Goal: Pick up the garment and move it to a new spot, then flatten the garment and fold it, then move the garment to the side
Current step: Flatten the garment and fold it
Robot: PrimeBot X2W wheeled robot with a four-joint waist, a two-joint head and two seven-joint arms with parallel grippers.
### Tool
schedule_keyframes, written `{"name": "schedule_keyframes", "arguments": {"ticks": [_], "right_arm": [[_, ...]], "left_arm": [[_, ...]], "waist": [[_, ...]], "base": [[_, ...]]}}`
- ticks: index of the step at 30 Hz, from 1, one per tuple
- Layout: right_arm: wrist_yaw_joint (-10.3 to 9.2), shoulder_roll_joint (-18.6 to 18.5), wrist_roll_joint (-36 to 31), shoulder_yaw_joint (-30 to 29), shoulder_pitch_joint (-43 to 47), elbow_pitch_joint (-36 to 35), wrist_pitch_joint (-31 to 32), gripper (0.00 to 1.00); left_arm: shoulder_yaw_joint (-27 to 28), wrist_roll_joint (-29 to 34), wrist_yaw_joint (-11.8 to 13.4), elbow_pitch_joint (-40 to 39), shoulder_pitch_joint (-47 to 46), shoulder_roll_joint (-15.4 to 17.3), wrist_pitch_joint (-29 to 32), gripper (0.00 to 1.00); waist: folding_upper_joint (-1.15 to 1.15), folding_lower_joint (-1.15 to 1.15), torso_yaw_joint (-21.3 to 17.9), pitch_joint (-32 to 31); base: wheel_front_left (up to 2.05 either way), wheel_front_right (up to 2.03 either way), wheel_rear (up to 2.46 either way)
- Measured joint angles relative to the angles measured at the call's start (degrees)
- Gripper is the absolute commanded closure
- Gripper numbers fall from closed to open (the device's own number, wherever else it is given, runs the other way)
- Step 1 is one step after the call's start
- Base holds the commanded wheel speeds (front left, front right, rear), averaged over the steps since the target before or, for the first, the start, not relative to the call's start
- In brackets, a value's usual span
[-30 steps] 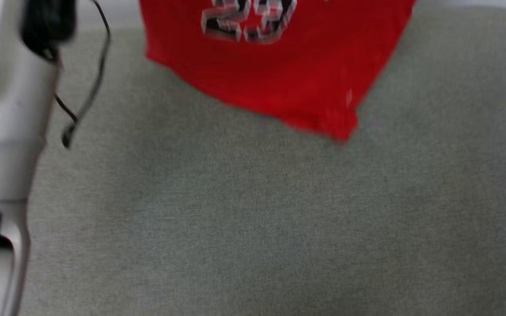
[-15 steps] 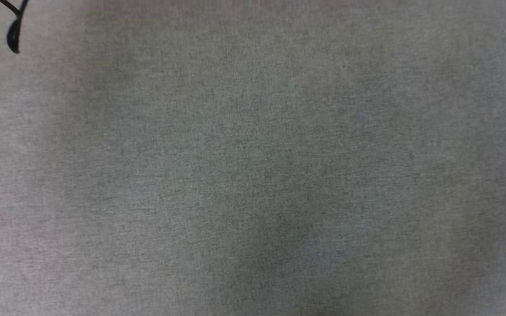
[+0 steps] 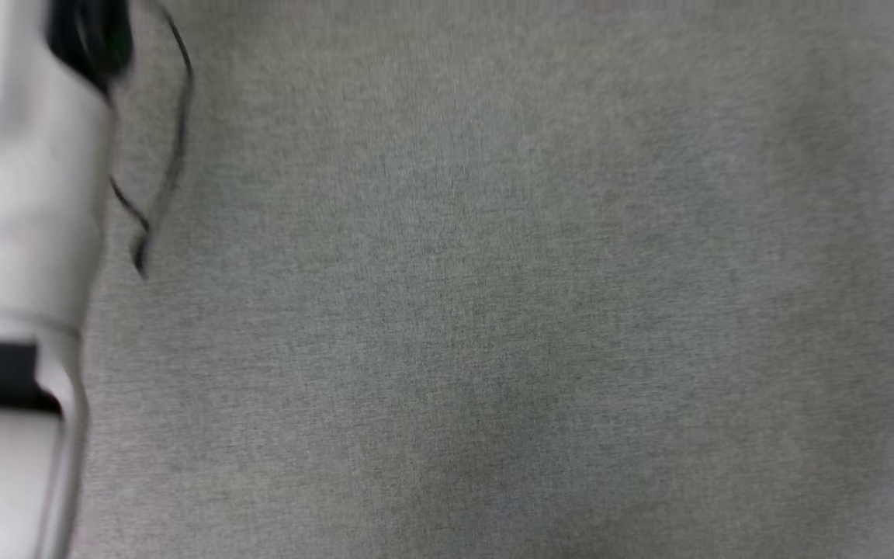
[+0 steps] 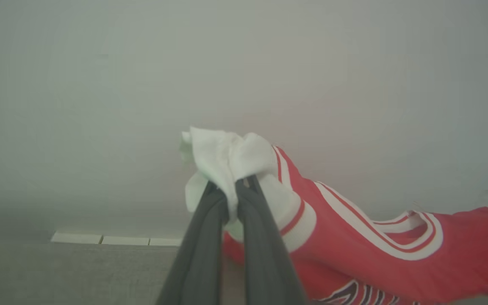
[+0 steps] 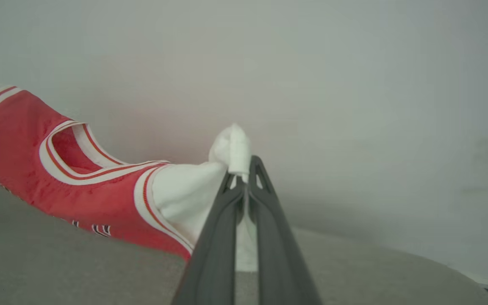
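The red jersey T-shirt with white short sleeves and striped trim (image 4: 354,241) hangs spread between the two arms, gripped at both sleeves. In the left wrist view, the left claw (image 4: 233,190) rises from the bottom centre, its dark fingers pinched shut on a bunched wad of the white sleeve (image 4: 223,152), and the striped collar (image 4: 400,231) trails off toward the lower right. In the right wrist view, the right claw (image 5: 244,169) is likewise clamped tight on the other white sleeve (image 5: 184,190), with the red body running to the left edge of the frame. There its lower part meets the grey fabric-covered worktop (image 3: 493,310), though I cannot tell whether it rests on the surface or hangs just past it. A plain pale wall (image 4: 227,63) stands behind the shirt. The head view looks down on the worktop, blurred, with a pale forearm (image 3: 20,194) and a loose black cable (image 3: 175,140) at the left edge. This looks like the carry to the new spot, just ahead of the laying-out. To do it well, the two claws should travel level and well apart so that the shoulder line stays taut and unsagging. The hem should touch down first, and the shirt should then be drawn back along the worktop so that the body spreads without creases. The sleeves should be let go only once the collar lies flat.
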Motion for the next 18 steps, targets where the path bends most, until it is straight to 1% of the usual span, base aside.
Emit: {"name": "schedule_keyframes", "arguments": {"ticks": [2, 5, 8, 10, 14, 18], "right_arm": [[-0.01, -0.6, 2.2, 1.9, 5.2, -0.7, 0.7, 1.0], [-0.01, -2.5, 5.5, 3.7, 13.8, -2.7, 1.3, 1.0], [-0.01, -3.9, 8.1, 5.1, 23.0, -5.1, 2.0, 1.0], [0.0, -4.7, 8.7, 6.4, 29.2, -6.9, 2.8, 1.0], [0.0, -5.9, 10.1, 5.9, 40.6, -10.9, 3.5, 1.0], [0.0, -6.8, 10.2, 3.2, 51.6, -14.6, 5.3, 1.0]], "left_arm": [[1.1, -0.5, -0.7, -0.5, 5.2, -0.3, -0.1, 1.0], [4.0, -0.4, -1.2, -5.1, 14.0, -0.5, -0.1, 1.0], [6.1, 0.3, -0.9, -10.4, 25.3, -0.9, -0.2, 1.0], [7.1, 1.1, 0.0, -13.8, 33.2, -1.4, -0.2, 1.0], [7.8, 1.8, 1.0, -19.9, 47.1, -2.1, -0.2, 1.0], [7.2, 1.8, 2.4, -24.5, 59.7, -2.3, 0.0, 1.0]], "waist": [[0.0, 0.0, 0.0, -1.8], [0.0, 0.0, 0.2, -4.9], [0.0, -0.01, 0.3, -8.5], [0.0, -0.01, 0.3, -10.9], [0.0, -0.01, 0.1, -15.8], [0.0, -0.02, -0.1, -20.3]], "base": [[0.0, 0.0, 0.0], [0.0, 0.0, 0.0], [0.0, 0.0, 0.0], [0.0, 0.0, 0.0], [0.0, 0.0, 0.0], [0.0, 0.0, 0.0]]}}
